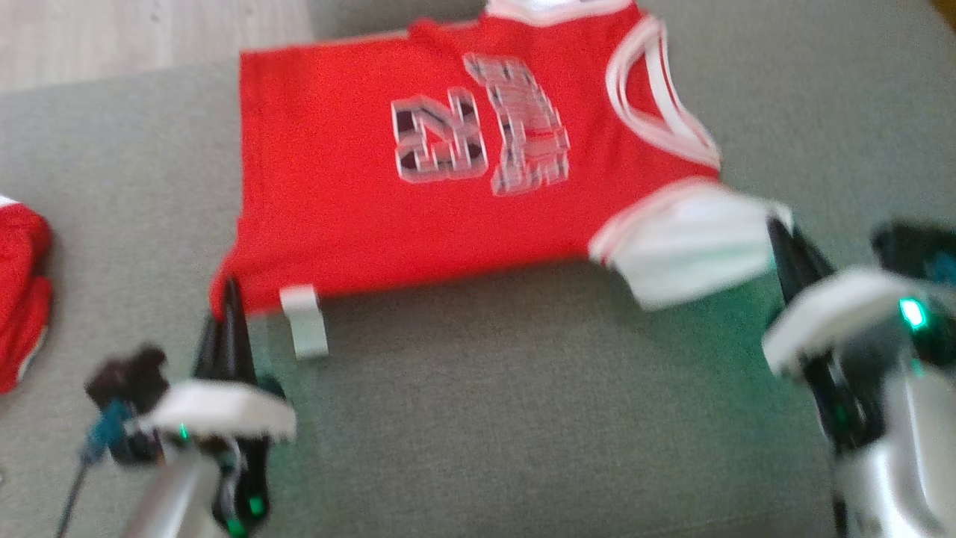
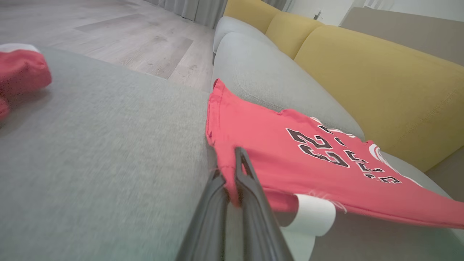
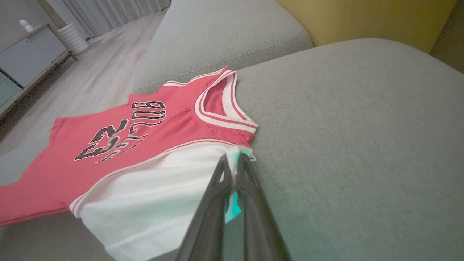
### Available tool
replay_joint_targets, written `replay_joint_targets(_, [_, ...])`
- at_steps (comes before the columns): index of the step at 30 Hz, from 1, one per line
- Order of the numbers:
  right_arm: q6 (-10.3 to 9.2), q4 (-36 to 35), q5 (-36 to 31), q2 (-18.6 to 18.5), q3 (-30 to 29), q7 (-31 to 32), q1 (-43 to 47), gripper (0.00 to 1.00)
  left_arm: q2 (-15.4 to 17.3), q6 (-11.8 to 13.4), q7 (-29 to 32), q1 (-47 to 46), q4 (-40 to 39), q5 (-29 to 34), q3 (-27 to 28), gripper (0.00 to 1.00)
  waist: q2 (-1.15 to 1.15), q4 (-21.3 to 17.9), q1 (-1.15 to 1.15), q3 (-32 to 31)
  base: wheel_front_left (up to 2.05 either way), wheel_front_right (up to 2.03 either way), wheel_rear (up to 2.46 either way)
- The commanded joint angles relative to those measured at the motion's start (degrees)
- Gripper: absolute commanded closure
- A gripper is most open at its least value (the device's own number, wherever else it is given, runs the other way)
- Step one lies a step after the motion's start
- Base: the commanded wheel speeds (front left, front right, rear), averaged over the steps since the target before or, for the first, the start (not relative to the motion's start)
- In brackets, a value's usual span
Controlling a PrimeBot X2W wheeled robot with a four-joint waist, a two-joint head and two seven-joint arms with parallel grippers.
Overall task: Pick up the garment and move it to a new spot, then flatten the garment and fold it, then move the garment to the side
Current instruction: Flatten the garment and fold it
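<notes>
Noted left gripper (image 1: 228,299) clamped on hem corner of red jersey (image 1: 336,194), right gripper (image 1: 780,232) clamped on its white sleeve, jersey spread number-up between them on grey sofa cushion (image 1: 485,418), white tag (image 1: 305,321) hanging beside left fingers, second red garment (image 1: 22,291) well apart leftward.

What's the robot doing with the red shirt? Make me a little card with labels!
garment: red jersey with white trim and black numbers, spread out
surface: grey fabric sofa seat
left gripper: shut on the jersey's hem corner
right gripper: shut on the jersey's white part at the shoulder end
label: white tag sticking out at the hem
nearby: red cloth bundle on the robot's left
behind: yellow back cushions
</notes>
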Motion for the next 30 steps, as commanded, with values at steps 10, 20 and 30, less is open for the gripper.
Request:
replay_joint_targets(10, [0.43, -17.94, 0.48, 0.53, -4.12, 10.55, 15.68, 1.00, 2.73, 7.63, 4.83, 14.33, -14.86, 2.30, -1.26, 1.00, 0.00, 2.06, 0.02, -3.91, 0.00, 0.00, 0.00])
replay_joint_targets(20, [0.43, -21.03, 0.55, 0.55, -4.02, 12.49, 15.36, 1.00, 3.42, 9.12, 11.78, 16.18, -23.37, 1.92, -4.32, 1.00, 0.00, 2.49, 0.02, -2.86, 0.00, 0.00, 0.00])
replay_joint_targets(30, [0.43, -16.67, 0.30, 0.55, -3.59, 11.66, 3.49, 1.00, 1.04, 9.31, 13.86, 6.71, -21.03, 0.69, -3.75, 1.00, 0.00, 4.08, 0.02, 2.48, 0.00, 0.00, 0.00])
